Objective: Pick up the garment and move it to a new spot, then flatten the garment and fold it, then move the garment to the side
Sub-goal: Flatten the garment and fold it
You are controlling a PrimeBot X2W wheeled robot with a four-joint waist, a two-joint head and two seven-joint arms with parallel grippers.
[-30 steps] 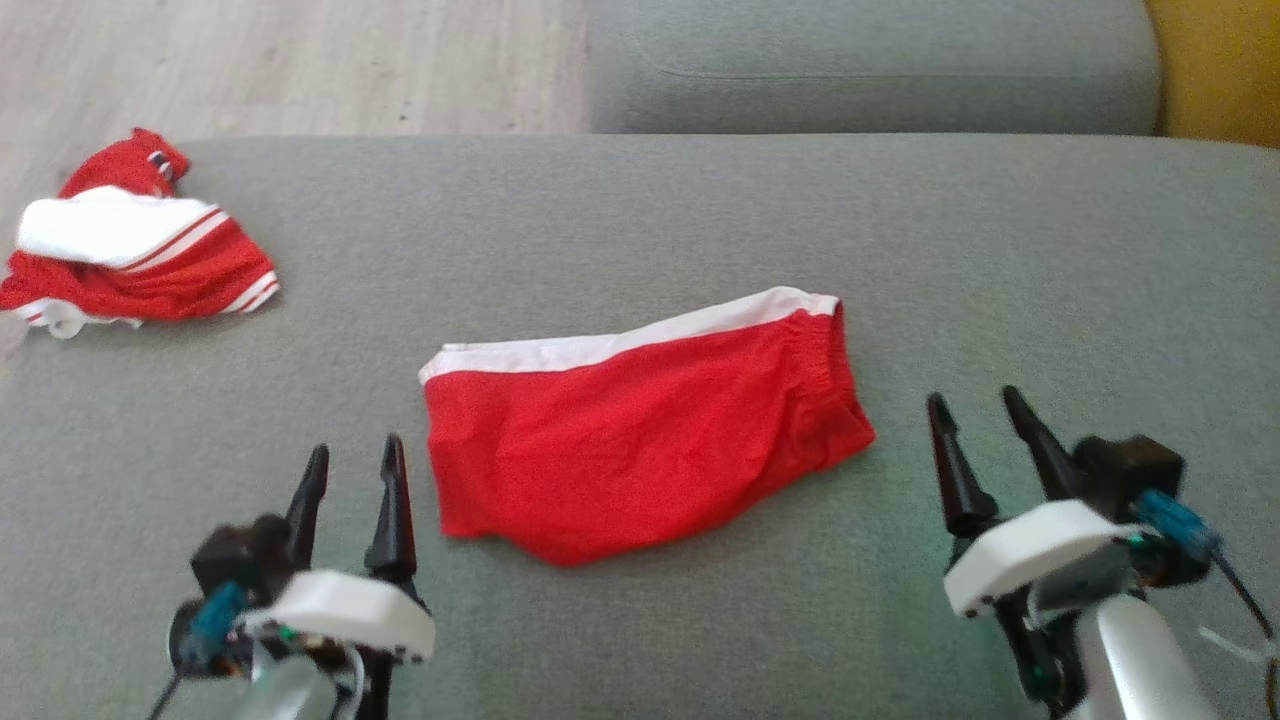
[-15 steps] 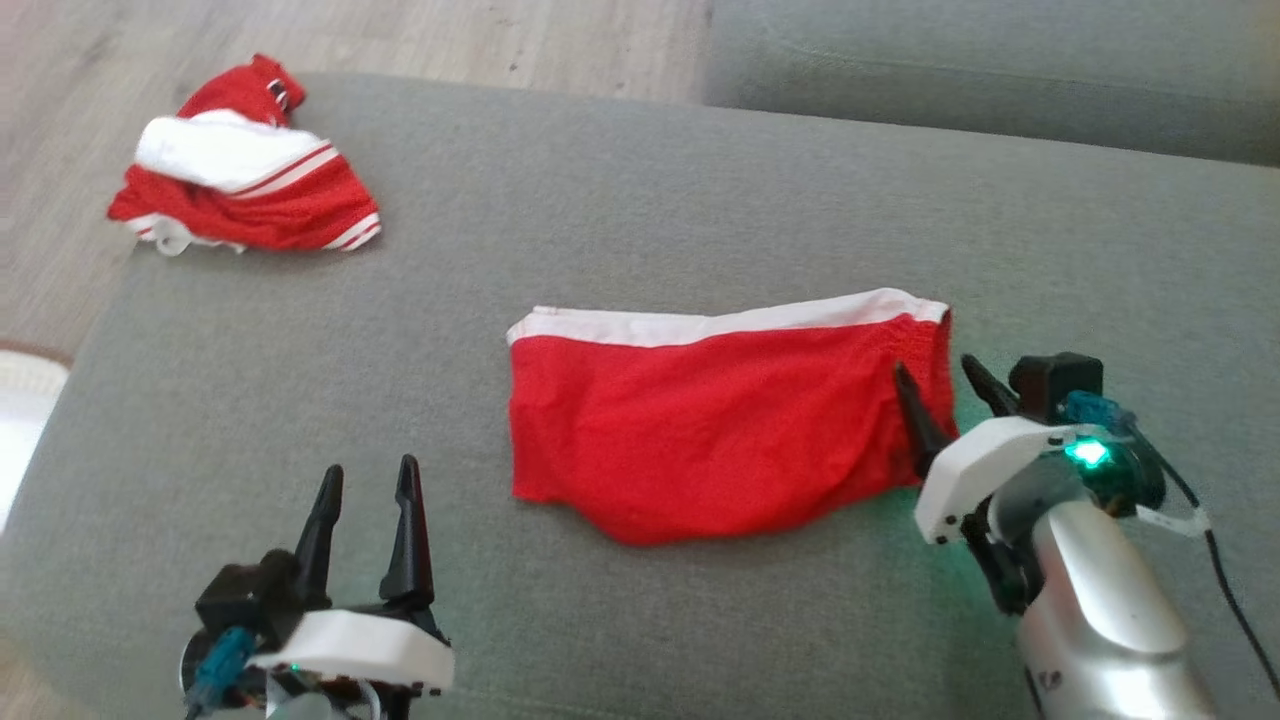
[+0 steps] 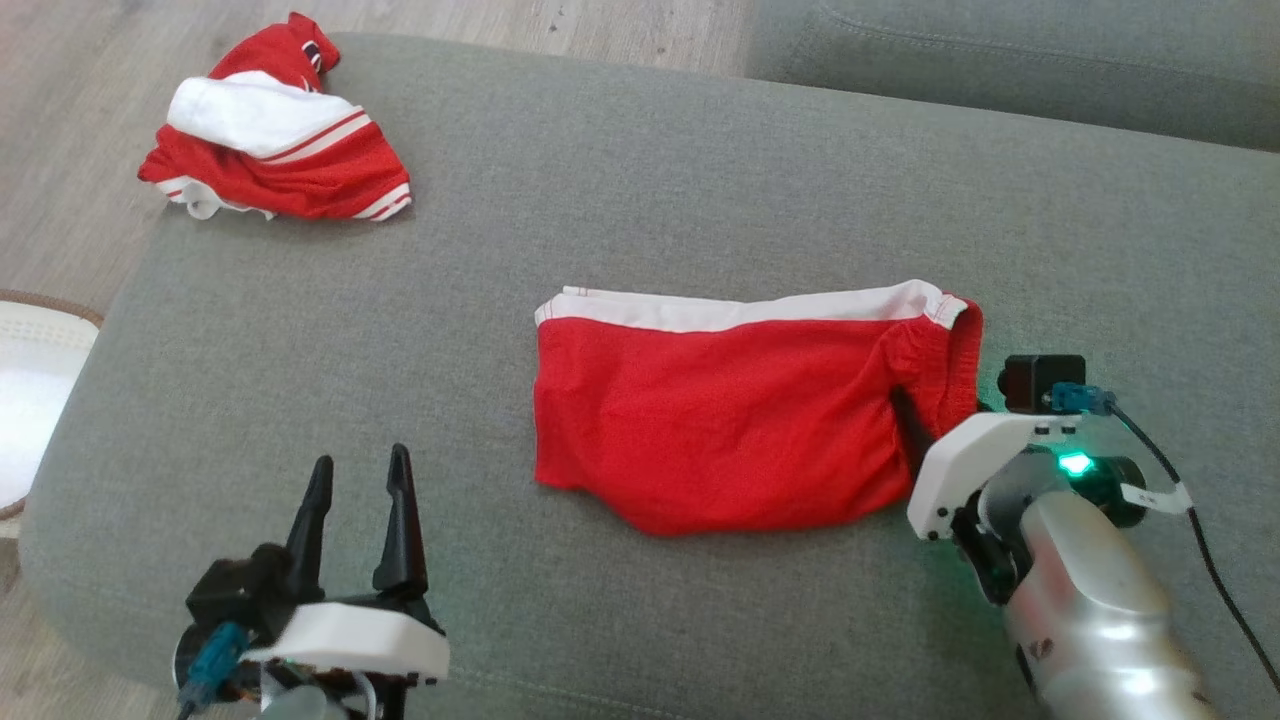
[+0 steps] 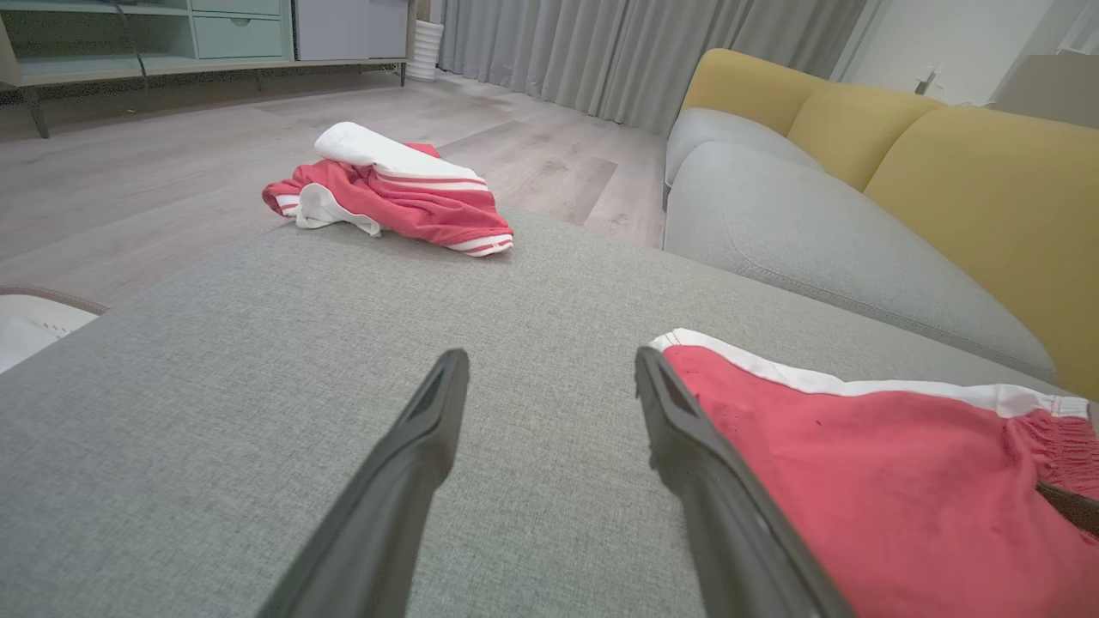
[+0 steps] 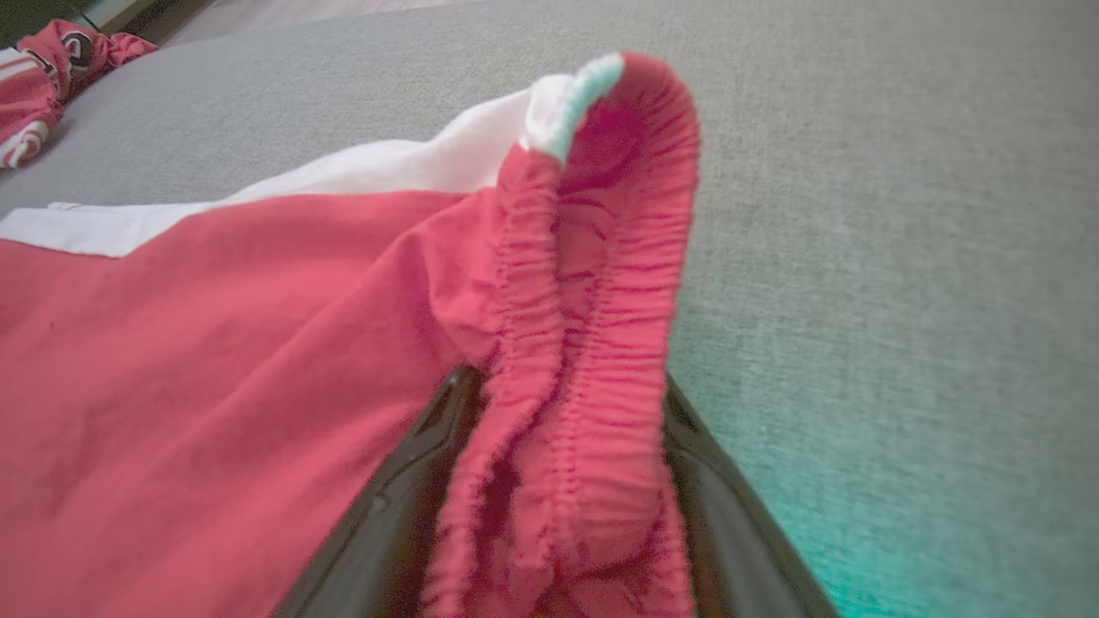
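Midway across the grey cushion [image 3: 700, 180] the red garment [image 3: 720, 420] lies flat, looking light, soft and limp, best pinched at its bunched right waistband, which the right gripper [image 5: 562, 386] straddles with fingers apart; the left gripper [image 3: 360, 455] hovers spread by the near-left edge, bare room lying far and right.

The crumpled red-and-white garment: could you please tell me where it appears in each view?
Head view: crumpled garment at upper left, on the cushion's corner.
Left wrist view: crumpled garment upper left of centre.
Right wrist view: crumpled garment in the top left corner.
Shared landmark: the white-banded red shorts.
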